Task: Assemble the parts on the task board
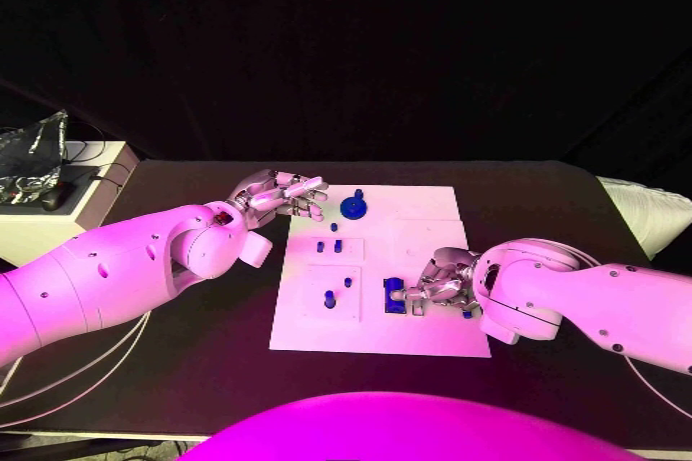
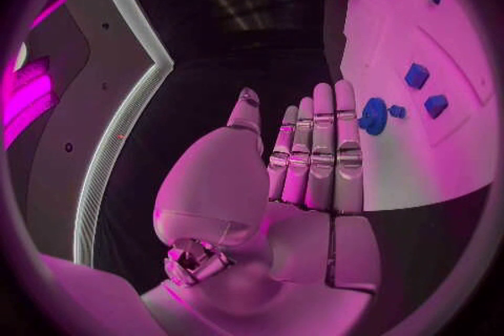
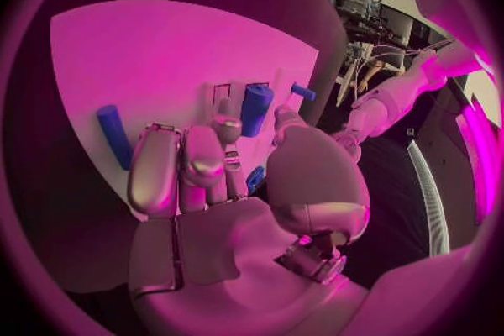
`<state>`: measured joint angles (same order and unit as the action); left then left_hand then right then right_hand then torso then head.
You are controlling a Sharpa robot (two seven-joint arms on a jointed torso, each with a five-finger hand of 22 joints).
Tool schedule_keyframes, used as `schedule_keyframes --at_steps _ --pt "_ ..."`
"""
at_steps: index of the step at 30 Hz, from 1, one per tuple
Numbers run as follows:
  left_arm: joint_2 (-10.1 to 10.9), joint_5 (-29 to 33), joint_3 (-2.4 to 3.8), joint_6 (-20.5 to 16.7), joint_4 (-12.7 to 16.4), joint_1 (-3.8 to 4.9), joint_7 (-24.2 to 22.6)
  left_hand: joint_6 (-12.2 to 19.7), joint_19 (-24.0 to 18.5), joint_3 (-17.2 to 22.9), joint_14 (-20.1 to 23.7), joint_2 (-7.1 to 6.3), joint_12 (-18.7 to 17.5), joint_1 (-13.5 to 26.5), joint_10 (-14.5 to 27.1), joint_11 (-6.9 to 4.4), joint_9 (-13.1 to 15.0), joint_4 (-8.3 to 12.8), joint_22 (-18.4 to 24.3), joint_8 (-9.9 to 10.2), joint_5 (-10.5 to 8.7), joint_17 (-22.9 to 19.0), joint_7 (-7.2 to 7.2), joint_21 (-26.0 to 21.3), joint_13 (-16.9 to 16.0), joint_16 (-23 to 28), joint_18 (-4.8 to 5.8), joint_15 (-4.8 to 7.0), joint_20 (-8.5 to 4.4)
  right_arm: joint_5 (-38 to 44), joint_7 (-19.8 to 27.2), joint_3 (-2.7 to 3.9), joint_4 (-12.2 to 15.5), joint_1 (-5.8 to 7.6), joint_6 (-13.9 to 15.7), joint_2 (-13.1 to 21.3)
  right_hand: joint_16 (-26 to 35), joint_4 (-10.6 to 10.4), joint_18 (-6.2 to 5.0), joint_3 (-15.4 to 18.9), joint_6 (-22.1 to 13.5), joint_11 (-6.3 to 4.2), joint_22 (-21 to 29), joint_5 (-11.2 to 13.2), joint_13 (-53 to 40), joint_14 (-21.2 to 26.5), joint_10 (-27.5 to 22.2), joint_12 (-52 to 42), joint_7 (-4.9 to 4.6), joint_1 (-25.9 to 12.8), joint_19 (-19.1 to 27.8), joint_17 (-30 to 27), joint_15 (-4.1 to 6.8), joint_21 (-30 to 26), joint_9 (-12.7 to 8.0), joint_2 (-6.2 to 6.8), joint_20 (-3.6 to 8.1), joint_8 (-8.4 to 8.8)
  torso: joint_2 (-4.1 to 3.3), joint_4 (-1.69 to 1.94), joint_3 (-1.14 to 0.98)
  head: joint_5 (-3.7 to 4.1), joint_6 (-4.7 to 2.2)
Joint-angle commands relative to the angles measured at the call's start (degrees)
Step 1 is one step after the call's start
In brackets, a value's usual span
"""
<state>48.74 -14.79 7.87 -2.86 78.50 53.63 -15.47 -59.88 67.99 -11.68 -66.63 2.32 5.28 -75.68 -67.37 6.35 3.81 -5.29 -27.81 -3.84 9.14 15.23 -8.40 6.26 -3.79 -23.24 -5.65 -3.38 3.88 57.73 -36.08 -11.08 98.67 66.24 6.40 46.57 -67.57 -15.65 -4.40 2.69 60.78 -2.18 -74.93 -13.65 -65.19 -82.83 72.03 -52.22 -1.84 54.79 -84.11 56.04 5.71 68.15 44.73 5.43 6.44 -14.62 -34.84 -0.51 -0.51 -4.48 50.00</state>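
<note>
Left robot hand (image 2: 305,160), fingers straight and together, beside round blue part (image 2: 373,115) on task board (image 2: 420,160).

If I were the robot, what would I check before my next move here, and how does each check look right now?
1. Task board lies flat on the table: ok.
2. Left hand holds nothing, fingers straight at the board's far corner: ok.
3. Round blue part beside the left hand is free to pick: ok.
4. Right hand is at the blue block: ok.
5. Right hand has a firm hold on a part: cannot tell.
6. Small blue pieces stand in the board: ok.
</note>
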Motion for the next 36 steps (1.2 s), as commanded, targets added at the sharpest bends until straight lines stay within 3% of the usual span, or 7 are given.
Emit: schedule_keyframes --at_steps 1,6,9,11,15,31,36 --pt "-0.06 0.34 0.04 1.01 0.11 0.01 -0.26 0.33 -0.11 -0.22 -0.03 0.47 0.22 -0.1 0.42 -0.1 0.07 0.02 0.05 -0.06 -0.01 -0.09 -0.14 0.31 -0.06 -0.17 0.13 -0.22 0.27 0.9 2.8 0.04 0.83 0.01 0.4 0.85 -0.35 3.9 0.81 0.95 0.61 -0.22 -9.79 -0.56 -0.13 -0.12 0.6 -0.02 0.14 2.38 -4.47 0.15 0.07 0.5 0.34 -1.58 0.1 -0.66 0.0 -0.01 -0.01 0.03 0.0" --pt "-0.06 0.34 0.04 1.01 0.09 0.01 -0.24 0.33 -0.12 -0.24 -0.02 0.49 0.23 -0.2 0.39 -0.11 0.07 0.09 0.12 -0.06 0.01 -0.09 -0.14 0.36 -0.07 -0.16 0.13 -0.22 0.26 0.67 5.1 0.06 1.65 0.02 0.08 2.05 -0.53 12.85 0.93 3.26 0.93 -0.43 -9.91 -1.22 -0.32 -0.16 1.06 -0.25 0.32 5.5 -4.49 0.41 0.17 1.09 0.97 -5.23 0.22 -1.36 -0.01 -0.03 -0.05 0.07 0.0" --pt "-0.07 0.34 0.04 1.03 0.08 0.0 -0.23 0.32 -0.12 -0.21 -0.02 0.54 0.22 -0.3 0.39 -0.11 0.07 0.15 0.14 -0.06 0.0 -0.09 -0.14 0.38 -0.06 -0.15 0.13 -0.22 0.26 0.54 5.65 0.06 1.74 -0.06 -0.02 2.17 -0.62 15.01 0.97 3.0 1.13 -0.47 -9.95 -0.6 -0.45 -0.16 1.23 -0.42 0.41 7.36 -4.5 0.55 0.24 1.24 1.19 -5.45 0.25 -1.58 -0.02 -0.07 -0.05 0.15 0.0" --pt "-0.09 0.34 0.04 1.05 0.08 0.0 -0.23 0.32 -0.12 -0.21 -0.02 0.54 0.22 -0.3 0.39 -0.11 0.07 0.15 0.14 -0.06 0.0 -0.09 -0.14 0.38 -0.06 -0.15 0.13 -0.22 0.26 0.49 5.69 0.05 1.73 -0.26 0.21 2.1 -0.67 16.06 1.0 1.66 1.31 -0.56 -9.97 1.53 -0.57 -0.17 1.41 -0.58 0.54 8.43 -4.51 0.63 0.32 1.36 1.26 -5.44 0.3 -1.68 -0.03 -0.06 -0.06 0.18 0.0" --pt "-0.09 0.34 0.04 1.07 0.09 0.0 -0.21 0.32 -0.12 -0.21 -0.02 0.54 0.22 -0.3 0.39 -0.11 0.07 0.15 0.14 -0.06 0.0 -0.09 -0.14 0.38 -0.06 -0.15 0.13 -0.22 0.26 0.54 5.01 0.05 1.41 -0.75 1.22 1.69 -0.78 16.38 1.04 0.39 1.47 -0.63 -10.02 1.48 -0.64 -0.2 1.54 -0.58 0.65 7.71 -4.53 0.81 0.35 1.56 1.44 -5.11 0.38 -1.81 -0.05 0.03 -0.06 0.31 0.0" --pt "0.09 0.34 0.04 1.15 0.16 0.0 -0.01 0.31 -0.13 -0.25 -0.02 0.67 0.21 -0.33 0.38 -0.12 0.07 0.16 0.22 -0.06 0.0 -0.09 -0.12 0.45 -0.06 -0.15 0.13 -0.22 0.25 1.38 2.28 0.06 -0.77 -1.85 2.75 -0.26 -0.95 15.87 1.11 0.17 1.68 -0.87 -10.05 0.06 -0.86 -0.24 1.83 -0.73 0.99 6.93 -4.54 1.03 0.52 1.83 1.96 -6.93 0.53 -2.23 0.01 0.05 0.0 0.36 0.0" --pt "0.14 0.34 0.03 1.17 0.17 0.0 0.04 0.31 -0.13 -0.25 -0.02 0.67 0.21 -0.33 0.38 -0.12 0.07 0.16 0.22 -0.06 0.0 -0.09 -0.12 0.45 -0.06 -0.15 0.13 -0.22 0.25 1.76 2.15 0.06 -0.91 -1.99 2.47 -0.33 -1.0 16.39 1.14 0.19 1.7 -0.92 -10.09 -0.51 -0.95 -0.26 1.89 -0.79 1.06 7.34 -4.55 1.11 0.55 2.0 2.01 -6.89 0.56 -2.26 0.02 0.02 0.02 0.3 0.0"
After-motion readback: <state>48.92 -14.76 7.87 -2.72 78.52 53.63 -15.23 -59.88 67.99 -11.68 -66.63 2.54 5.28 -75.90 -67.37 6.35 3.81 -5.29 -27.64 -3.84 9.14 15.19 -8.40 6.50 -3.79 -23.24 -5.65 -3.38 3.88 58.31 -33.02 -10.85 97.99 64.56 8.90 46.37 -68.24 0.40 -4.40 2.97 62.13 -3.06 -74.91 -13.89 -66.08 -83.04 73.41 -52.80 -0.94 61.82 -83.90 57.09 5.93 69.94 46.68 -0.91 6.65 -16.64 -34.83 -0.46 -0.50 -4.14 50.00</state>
